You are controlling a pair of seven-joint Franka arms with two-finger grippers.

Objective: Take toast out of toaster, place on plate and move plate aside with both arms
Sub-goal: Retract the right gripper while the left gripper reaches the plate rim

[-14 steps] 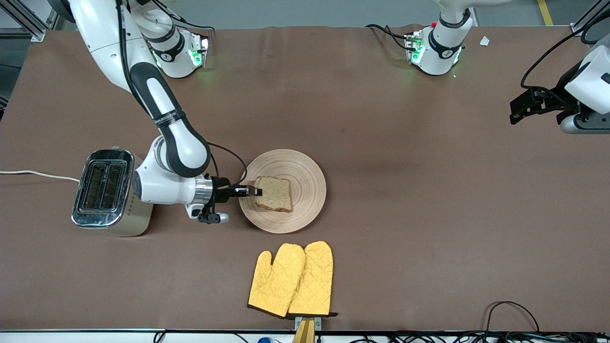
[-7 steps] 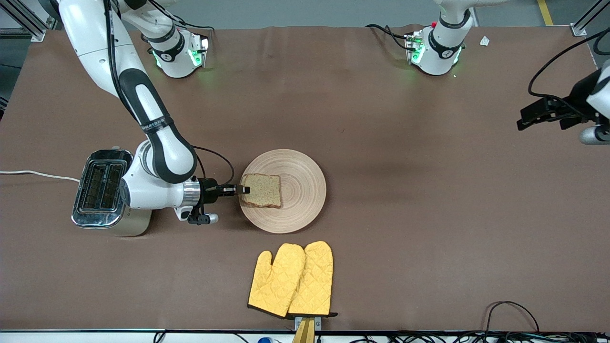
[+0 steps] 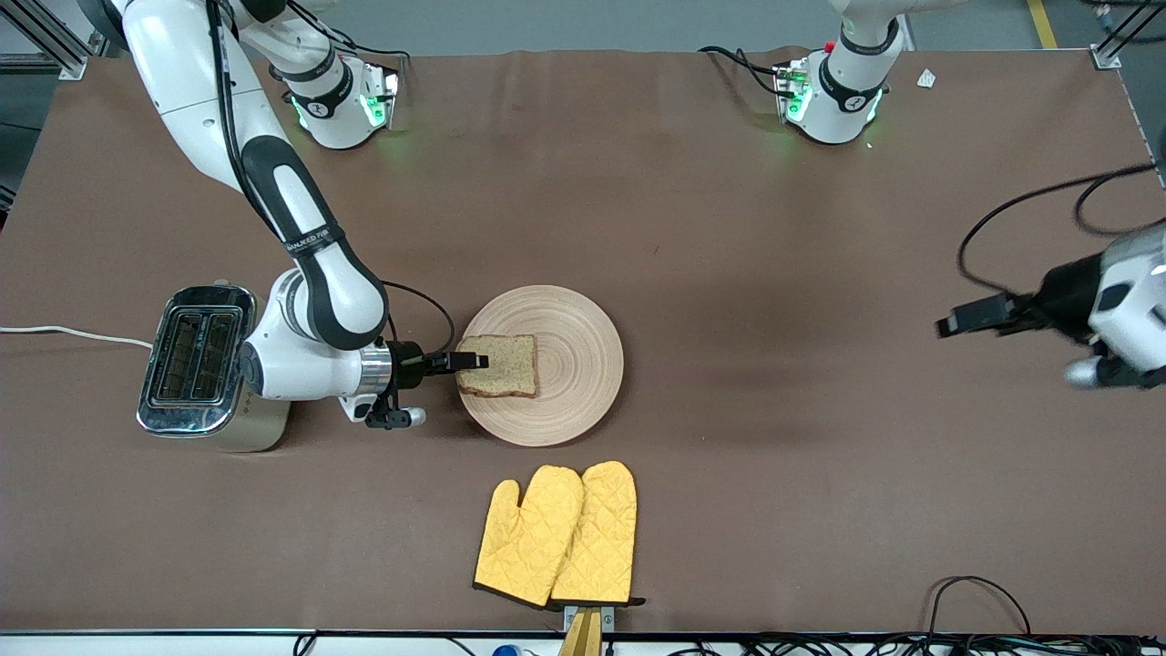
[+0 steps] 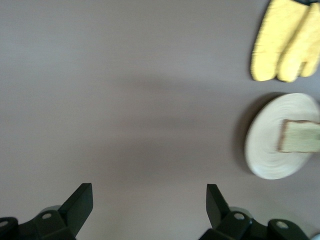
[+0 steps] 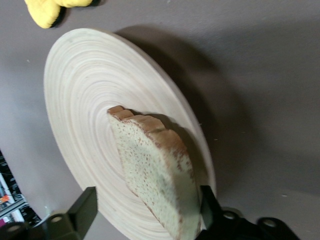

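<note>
Right pincer (image 3: 475,362) releases toast (image 3: 501,365) on plate (image 3: 583,364) | left pincer (image 3: 952,323) spread

The right wrist view's edge cuts off the plate (image 5: 100,90), but a finger of the right gripper (image 5: 145,212) is seen at the slice. Beside the plate, the oven mitts (image 4: 285,42) run off the left wrist view's edge. The left gripper (image 3: 979,317) is smeared by motion blur.
</note>
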